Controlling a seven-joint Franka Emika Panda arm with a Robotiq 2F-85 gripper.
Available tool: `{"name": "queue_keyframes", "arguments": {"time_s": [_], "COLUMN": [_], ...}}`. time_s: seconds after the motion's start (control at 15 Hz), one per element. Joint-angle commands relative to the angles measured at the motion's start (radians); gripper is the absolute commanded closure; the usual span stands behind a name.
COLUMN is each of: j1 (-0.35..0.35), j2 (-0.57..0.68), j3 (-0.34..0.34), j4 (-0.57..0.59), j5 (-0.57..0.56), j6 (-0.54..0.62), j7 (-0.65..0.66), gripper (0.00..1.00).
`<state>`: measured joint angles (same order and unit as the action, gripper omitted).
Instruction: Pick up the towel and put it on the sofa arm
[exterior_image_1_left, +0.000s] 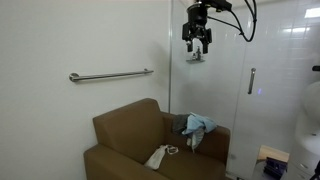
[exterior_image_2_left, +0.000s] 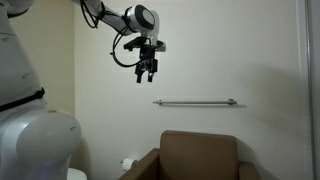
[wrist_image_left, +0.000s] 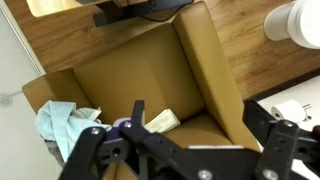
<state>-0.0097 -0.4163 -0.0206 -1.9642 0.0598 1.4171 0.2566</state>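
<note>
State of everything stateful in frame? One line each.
Pincer: open, empty, high above armchair.
Sofa arm: bare.
Grey towel: bunched on opposite arm, ungripped.
Light blue cloth: crumpled against the towel.
Whitish cloth: crumpled on seat.

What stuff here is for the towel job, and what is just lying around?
For the job:
- dark grey towel, on the chair's far arm
- sofa arm
- gripper, open, high above the chair

Just lying about:
- light blue cloth
- whitish cloth on the seat
- grab bar on the wall
- toilet roll
</note>
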Motion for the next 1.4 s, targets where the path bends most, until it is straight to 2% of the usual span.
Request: {"name": "queue_keyframes", "arguments": {"time_s": [0.0, 0.6, 0.73, 1.0, 1.13, 1.33], "j1": [-0.018, -0.018, -0.030, -0.092, -0.119, -0.149], "j2": [0.002, 0.002, 0.020, 0.088, 0.168, 0.331], "j3": [0.014, 0.014, -0.004, -0.094, -0.149, -0.226], "j4": [0.004, 0.004, 0.007, -0.026, -0.028, 0.032], "j5": [0.005, 0.005, 0.013, 0.022, 0.039, 0.097], "j6": [-0.003, -0.003, 0.035, 0.290, 0.431, 0.559], "j7": [-0.006, -0.006, -0.006, -0.051, -0.097, -0.185], "gripper": [0.00, 0.00, 0.00, 0.00, 0.00, 0.00]}}
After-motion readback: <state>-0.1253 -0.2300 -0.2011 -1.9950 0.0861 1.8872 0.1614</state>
